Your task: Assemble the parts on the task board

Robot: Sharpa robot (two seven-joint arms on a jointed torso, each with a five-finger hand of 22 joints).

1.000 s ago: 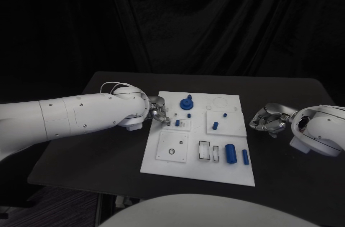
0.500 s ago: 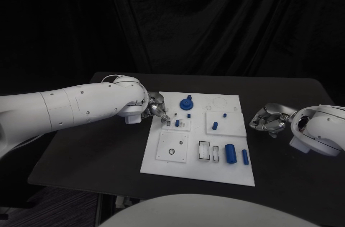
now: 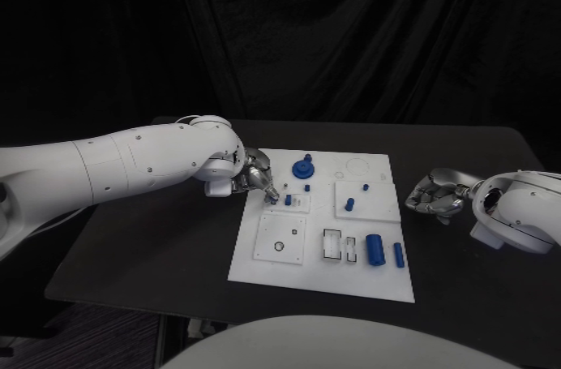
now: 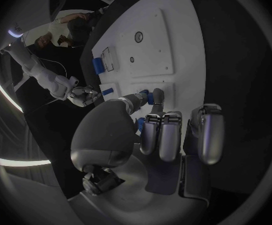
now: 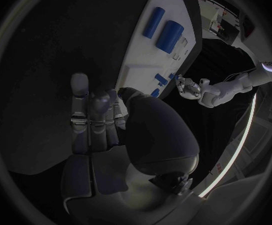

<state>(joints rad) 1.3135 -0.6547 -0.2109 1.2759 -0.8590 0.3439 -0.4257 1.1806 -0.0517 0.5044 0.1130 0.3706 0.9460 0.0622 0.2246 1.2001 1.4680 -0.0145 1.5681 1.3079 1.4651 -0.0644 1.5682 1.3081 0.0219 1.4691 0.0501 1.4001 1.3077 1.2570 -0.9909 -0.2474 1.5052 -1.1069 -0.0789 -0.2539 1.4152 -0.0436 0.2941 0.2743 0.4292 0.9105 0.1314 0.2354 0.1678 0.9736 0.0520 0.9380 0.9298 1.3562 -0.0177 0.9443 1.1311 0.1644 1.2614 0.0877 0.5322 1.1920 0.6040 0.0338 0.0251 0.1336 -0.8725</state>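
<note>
Lay on a black surface: white task board, its blue parts scattered — a round knobbed piece at the far side, a fat cylinder and a slim one at the near right, small pegs mid-board. Reached in over the board's far left corner: left hand, fingers pointing down by a small peg, possibly pinching it; could not tell. Rested off the right edge: right hand, fingers curled in, holding nothing.
</note>
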